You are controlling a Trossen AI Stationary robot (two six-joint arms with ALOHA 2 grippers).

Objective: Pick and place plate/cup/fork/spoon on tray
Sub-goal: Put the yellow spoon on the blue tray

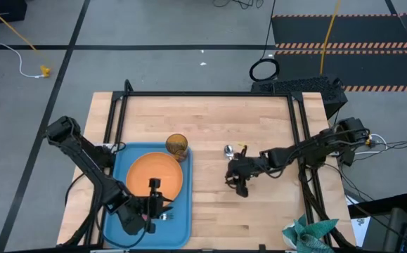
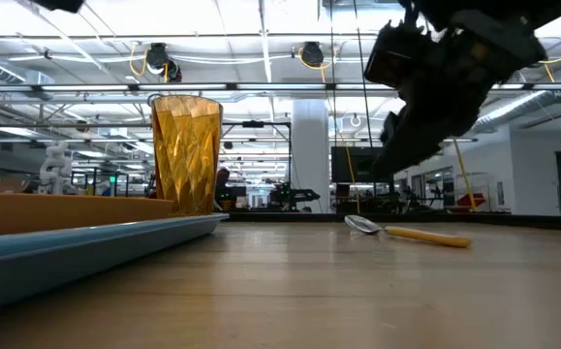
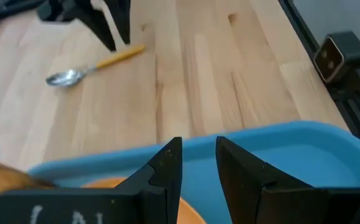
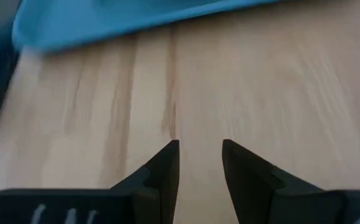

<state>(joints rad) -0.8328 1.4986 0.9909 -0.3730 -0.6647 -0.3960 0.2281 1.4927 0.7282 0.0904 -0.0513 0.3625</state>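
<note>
The light-blue tray (image 1: 119,165) lies at the table's near left. The orange plate (image 1: 162,172) lies flat in it. The amber cup (image 1: 177,145) stands upright at the tray's far right corner and also shows in the low view (image 2: 186,153). A small pale piece, seemingly the fork (image 1: 166,216), lies in the tray near the plate. The spoon (image 1: 233,149) lies flat on the wood right of the tray (image 2: 406,233) (image 3: 96,64). My left gripper (image 3: 197,152) hovers open and empty over the plate's near edge. My right gripper (image 4: 198,149) is open and empty, above the table just near of the spoon.
A teal cloth (image 1: 308,232) lies at the table's near right corner. A black frame rail (image 1: 203,93) runs along the far edge and down both sides. Bare wood (image 1: 210,204) lies between the tray and the right arm.
</note>
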